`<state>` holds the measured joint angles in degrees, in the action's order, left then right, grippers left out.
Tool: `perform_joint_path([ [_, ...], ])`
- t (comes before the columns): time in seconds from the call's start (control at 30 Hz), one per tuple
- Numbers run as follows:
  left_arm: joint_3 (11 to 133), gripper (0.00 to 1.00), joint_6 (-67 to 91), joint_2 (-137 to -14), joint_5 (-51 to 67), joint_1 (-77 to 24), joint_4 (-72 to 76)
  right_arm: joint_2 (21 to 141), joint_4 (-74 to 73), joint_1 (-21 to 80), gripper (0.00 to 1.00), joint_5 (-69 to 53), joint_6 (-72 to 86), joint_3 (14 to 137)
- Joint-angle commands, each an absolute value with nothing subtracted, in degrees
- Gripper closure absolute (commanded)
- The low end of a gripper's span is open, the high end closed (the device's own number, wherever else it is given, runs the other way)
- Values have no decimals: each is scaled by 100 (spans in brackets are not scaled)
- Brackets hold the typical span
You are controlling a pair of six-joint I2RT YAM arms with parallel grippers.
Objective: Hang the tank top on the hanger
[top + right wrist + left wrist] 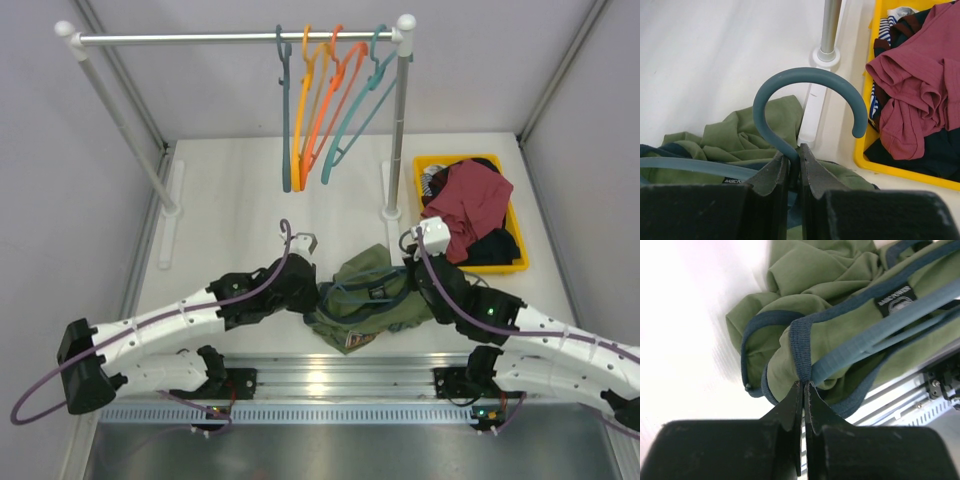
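Both arms meet at the middle of the tabletop (230, 200) in the overhead view, forearms stretched low and angled inward. The tank top (365, 295) lies bunched between them. The left gripper (318, 290) is at its left edge and the right gripper (412, 278) at its right. Thin lines of the hanger (358, 288) cross the cloth, so the threading looks begun but far from finished. Behind, orange hangers (325, 90) hang on the rail (200, 38), and a maroon garment (470, 205) sits in the yellow bin (455, 159).

From the left wrist, the left gripper (803, 385) is pinched tight on the dark trim (801, 347) of one opening. The hanger (875, 337) arm ends just beside that pinch, running back across the neck label (895, 302). Whether its tip is inside the opening I cannot tell. The green cloth (840, 270) is heaped behind it.

From the right wrist, the right gripper (792, 156) is clamped on the hanger's neck just below the hook (805, 80), which stands upright. The tank top (740, 132) is crumpled around its base.

By my reading, both shoulders have yet to be seated on the hanger's arms and the top shaken straight.
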<state>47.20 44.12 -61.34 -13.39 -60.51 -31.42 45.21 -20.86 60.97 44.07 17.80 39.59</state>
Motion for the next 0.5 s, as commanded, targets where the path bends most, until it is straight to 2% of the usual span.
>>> perform_joint_path([
  [0.0, 5149, 100, 4211, -6012, -1108, -6056, -3287, 4553, -1784, 6249, 100, 4676, 1758, 4333],
  [0.47, 6397, 100, 3771, -6433, -932, -6056, -3559, 5124, -1249, 6750, 100, 5071, 1556, 4667],
])
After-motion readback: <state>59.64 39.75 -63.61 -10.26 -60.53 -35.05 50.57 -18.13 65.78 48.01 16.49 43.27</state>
